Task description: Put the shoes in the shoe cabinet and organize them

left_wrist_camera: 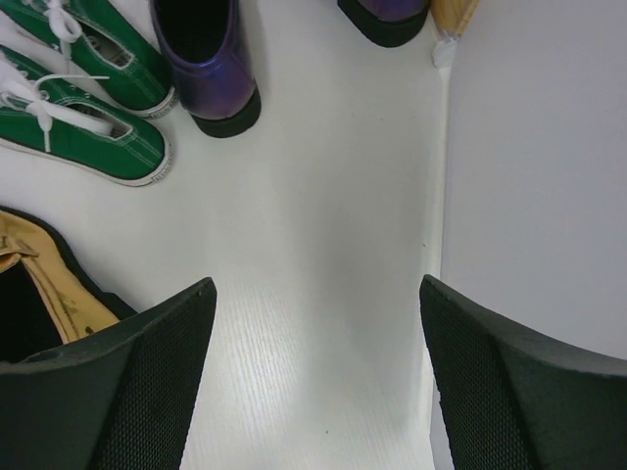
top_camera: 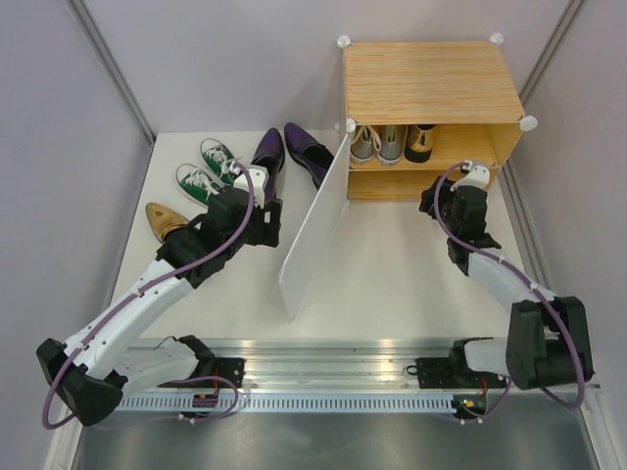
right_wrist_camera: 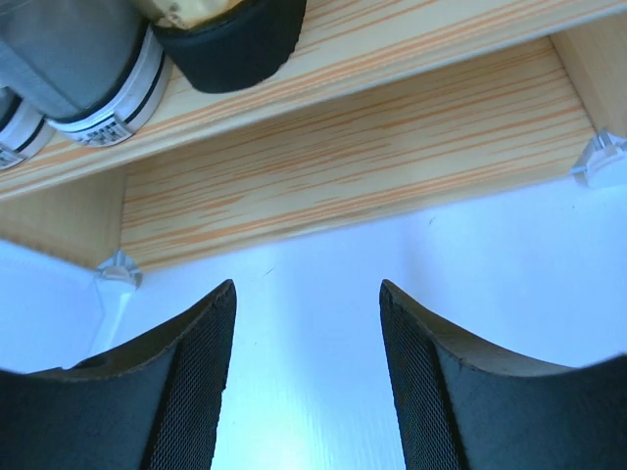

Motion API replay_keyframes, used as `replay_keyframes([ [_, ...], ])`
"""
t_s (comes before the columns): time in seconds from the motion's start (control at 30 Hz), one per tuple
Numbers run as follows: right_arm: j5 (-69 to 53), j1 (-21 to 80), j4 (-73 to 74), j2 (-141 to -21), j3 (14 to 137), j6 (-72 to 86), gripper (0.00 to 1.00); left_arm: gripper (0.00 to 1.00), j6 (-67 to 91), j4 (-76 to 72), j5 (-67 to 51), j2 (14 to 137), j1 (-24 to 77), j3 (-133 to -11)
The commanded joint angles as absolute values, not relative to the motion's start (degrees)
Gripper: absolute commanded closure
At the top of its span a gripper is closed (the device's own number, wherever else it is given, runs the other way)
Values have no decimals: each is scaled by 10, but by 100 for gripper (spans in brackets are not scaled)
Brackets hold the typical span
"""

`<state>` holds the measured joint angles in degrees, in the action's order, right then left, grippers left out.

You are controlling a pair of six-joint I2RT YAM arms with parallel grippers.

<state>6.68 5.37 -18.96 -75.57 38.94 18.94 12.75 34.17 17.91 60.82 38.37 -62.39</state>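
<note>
The bamboo-grain shoe cabinet (top_camera: 431, 78) stands at the back right with its white door panel (top_camera: 318, 220) swung open. Two grey sneakers (top_camera: 377, 144) and one gold shoe (top_camera: 421, 142) sit on its upper shelf. The green sneakers (top_camera: 211, 171), two purple dress shoes (top_camera: 266, 152) and the other gold shoe (top_camera: 167, 220) lie on the table at the left. My left gripper (top_camera: 263, 208) is open and empty over bare table between the gold shoe (left_wrist_camera: 49, 294) and the door (left_wrist_camera: 539, 176). My right gripper (right_wrist_camera: 307, 289) is open and empty in front of the lower shelf (right_wrist_camera: 343, 166).
In the left wrist view the green sneakers (left_wrist_camera: 88, 117) and a purple shoe heel (left_wrist_camera: 211, 69) lie ahead. In the right wrist view a grey sneaker (right_wrist_camera: 88, 69) and the gold shoe's black heel (right_wrist_camera: 230, 34) stand on the upper shelf. Grey walls enclose the table.
</note>
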Motion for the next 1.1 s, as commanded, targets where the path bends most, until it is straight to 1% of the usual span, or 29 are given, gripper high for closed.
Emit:
replay_keyframes([
  [0.0,33,54,-191,-679,351,227,35,13,121,336,252,613,373,-619],
  [0.07,12,54,-187,-654,321,237,35,7,125,340,268,620,354,-616],
  [0.1,10,54,-185,-635,313,246,35,4,130,341,281,626,326,-617],
  [0.17,1,54,-184,-621,297,250,35,3,141,350,280,636,288,-620],
  [0.2,-14,54,-181,-616,295,259,35,3,153,351,272,639,246,-621],
  [0.37,-47,66,-172,-616,298,287,36,2,184,359,255,675,130,-626],
  [0.53,-69,80,-191,-620,284,319,36,1,199,364,233,722,55,-634],
  [0.6,-78,80,-193,-620,283,325,36,2,207,365,198,756,20,-638],
  [0.73,-99,81,-218,-613,267,343,36,3,213,360,127,817,2,-656],
  [0.77,-103,81,-221,-611,265,346,36,3,212,359,104,837,-18,-658],
  [0.87,-112,81,-220,-610,267,351,36,11,214,378,84,904,-35,-674],
  [0.93,-117,81,-219,-606,268,351,36,12,219,377,77,938,-47,-677],
  [1.0,-116,80,-216,-599,268,349,37,18,220,378,65,965,-61,-677],
  [1.03,-115,81,-214,-595,268,347,38,27,220,379,54,970,-64,-676],
  [1.07,-114,81,-212,-591,268,346,39,31,220,380,50,975,-66,-676],
])
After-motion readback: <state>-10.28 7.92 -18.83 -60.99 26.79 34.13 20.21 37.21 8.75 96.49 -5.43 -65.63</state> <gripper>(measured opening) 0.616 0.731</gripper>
